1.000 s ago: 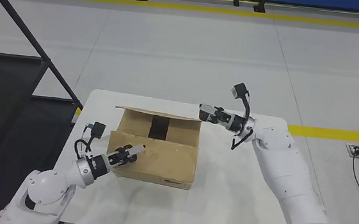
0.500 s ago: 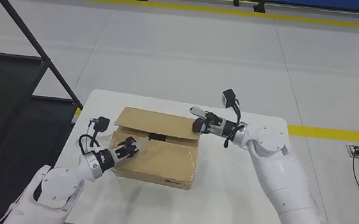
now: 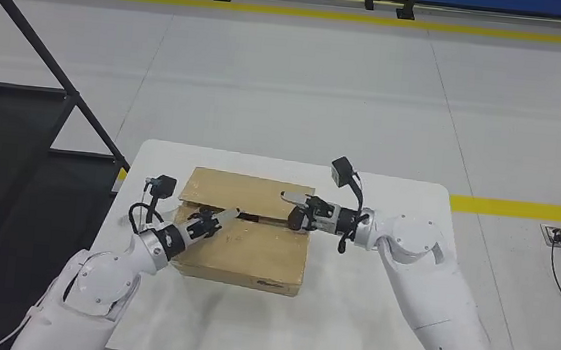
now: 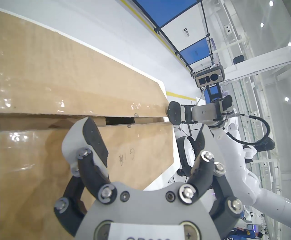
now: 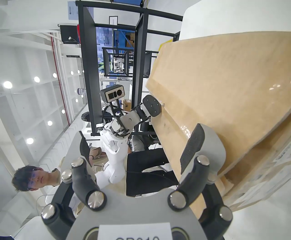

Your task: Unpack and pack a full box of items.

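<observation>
Leftward, my left gripper [image 3: 219, 217] lies released on the cardboard box [image 3: 244, 252], one pad on its near flap [image 4: 141, 145]. That wrist view catches a dark slit [image 4: 120, 120] between the flaps, which from above look nearly shut. The box sits by the table's [image 3: 379, 314] far edge, left of middle. My right gripper [image 3: 293, 202], also released, rests one pad against the far flap [image 5: 216, 91]. Bare tabletop spreads rightward.
</observation>
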You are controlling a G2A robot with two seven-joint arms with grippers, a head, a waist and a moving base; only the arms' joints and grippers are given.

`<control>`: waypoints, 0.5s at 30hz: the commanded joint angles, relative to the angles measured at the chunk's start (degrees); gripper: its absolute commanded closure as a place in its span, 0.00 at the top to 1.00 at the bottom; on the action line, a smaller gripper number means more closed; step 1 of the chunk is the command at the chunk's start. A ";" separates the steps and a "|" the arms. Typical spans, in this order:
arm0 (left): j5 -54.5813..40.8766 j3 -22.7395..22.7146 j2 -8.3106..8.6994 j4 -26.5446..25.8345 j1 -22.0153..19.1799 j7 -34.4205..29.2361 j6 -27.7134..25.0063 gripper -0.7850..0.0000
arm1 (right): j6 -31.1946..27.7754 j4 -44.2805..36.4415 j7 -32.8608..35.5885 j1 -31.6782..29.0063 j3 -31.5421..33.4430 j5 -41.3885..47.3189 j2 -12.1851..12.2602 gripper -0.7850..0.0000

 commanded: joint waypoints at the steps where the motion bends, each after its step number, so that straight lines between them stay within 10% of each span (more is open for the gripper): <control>1: 0.06 0.19 -0.07 0.42 -0.44 -0.03 -0.22 1.00 | 0.72 -0.60 -0.84 -0.60 -0.21 -0.47 0.09 1.00; 15: -5.82 -11.10 0.65 -1.16 6.48 8.46 -1.75 1.00 | -1.36 0.91 -5.07 -2.48 -1.43 1.20 0.12 1.00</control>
